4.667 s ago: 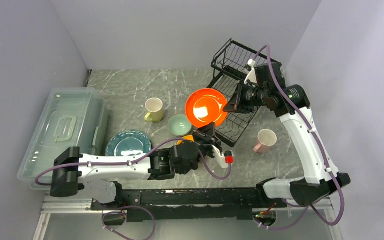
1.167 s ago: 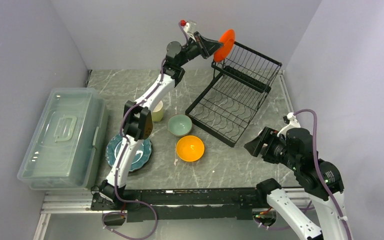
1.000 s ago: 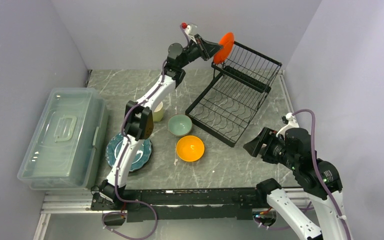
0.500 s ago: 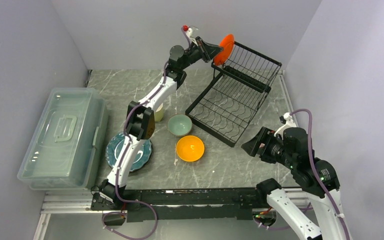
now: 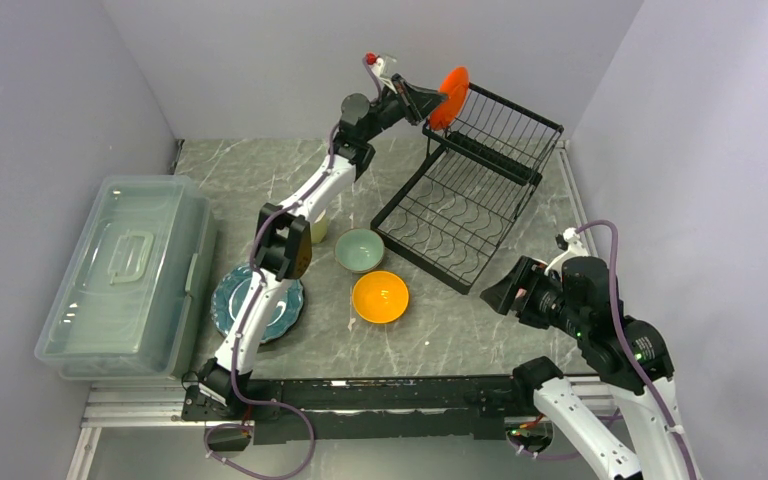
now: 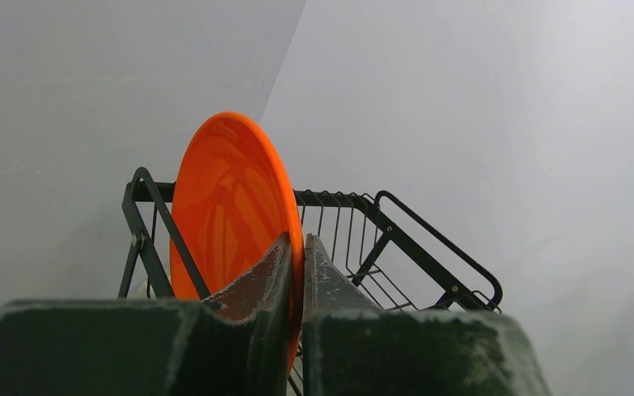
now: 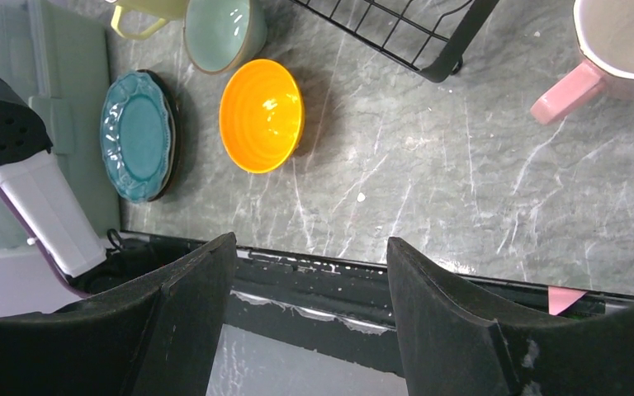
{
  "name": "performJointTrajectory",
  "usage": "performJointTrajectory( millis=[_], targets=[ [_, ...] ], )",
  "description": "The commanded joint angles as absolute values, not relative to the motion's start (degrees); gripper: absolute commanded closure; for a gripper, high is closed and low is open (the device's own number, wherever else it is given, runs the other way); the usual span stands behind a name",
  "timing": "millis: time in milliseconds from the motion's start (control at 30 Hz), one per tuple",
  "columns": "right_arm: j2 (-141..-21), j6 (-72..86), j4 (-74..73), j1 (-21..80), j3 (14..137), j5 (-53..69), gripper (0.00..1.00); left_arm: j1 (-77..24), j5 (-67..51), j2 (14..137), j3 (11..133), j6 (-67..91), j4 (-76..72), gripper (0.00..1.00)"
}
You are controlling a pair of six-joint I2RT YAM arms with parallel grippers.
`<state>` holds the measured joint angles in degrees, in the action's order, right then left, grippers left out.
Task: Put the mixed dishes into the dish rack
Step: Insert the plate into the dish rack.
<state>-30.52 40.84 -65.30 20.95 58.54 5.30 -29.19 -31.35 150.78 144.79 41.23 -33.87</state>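
Two pincers, two states: my left pincer (image 6: 295, 252) is clamped on the rim of the small orange-red plate (image 6: 227, 190), a glossy round disc held on edge, high at the far left corner of the dish rack (image 5: 472, 195), whose black wire forms a slotted lower tray and a raised basket. I cannot tell whether plate and wire touch. My right pincer (image 7: 309, 243) stands apart, holding nothing, above the near right of the grey veined tabletop (image 7: 429, 190). On it sit the ribbed orange-yellow bowl (image 7: 262, 115), smooth pale green bowl (image 7: 219, 29), scalloped teal plates (image 7: 136, 136), pale yellow mug (image 7: 144, 10) and pink mug (image 7: 619, 49)
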Motion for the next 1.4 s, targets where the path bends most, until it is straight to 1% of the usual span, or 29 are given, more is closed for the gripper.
performJointTrajectory(
  millis=[0,467,733,800,900,967,1067,1167,1367],
  targets=[
    [-29.6,41.7,-62.5,20.9,58.0,6.3,0.30,-29.7,-30.4,152.9,146.8,41.4,-34.0,1.00],
    [-28.9,42.1,-62.1,20.9,56.7,6.9,0.30,-29.7,-28.5,155.2,147.4,40.9,-34.2,1.00],
    [-28.9,42.0,-61.9,20.9,56.6,6.9,0.29,-29.7,-28.2,154.8,145.4,41.6,-35.9,1.00],
    [-28.9,42.0,-61.9,20.9,56.6,7.0,0.29,-29.6,-27.9,154.6,145.1,41.8,-36.3,0.95],
    [-28.8,42.0,-62.0,20.9,56.5,6.9,0.29,-29.6,-27.8,154.3,144.8,41.9,-36.7,0.79],
    [-28.7,42.1,-61.9,20.9,56.4,7.0,0.28,-29.6,-27.6,154.0,144.3,41.8,-36.8,0.74],
    [-28.7,42.1,-61.8,20.9,56.5,7.1,0.28,-29.5,-27.3,153.4,143.5,41.7,-37.1,0.62],
    [-28.6,42.1,-61.9,20.9,56.6,7.0,0.28,-29.5,-27.2,152.7,142.7,41.5,-37.4,0.54],
    [-28.7,42.2,-61.5,20.9,56.5,7.3,0.28,-29.2,-27.4,151.1,141.4,41.0,-37.7,0.46]
  ],
)
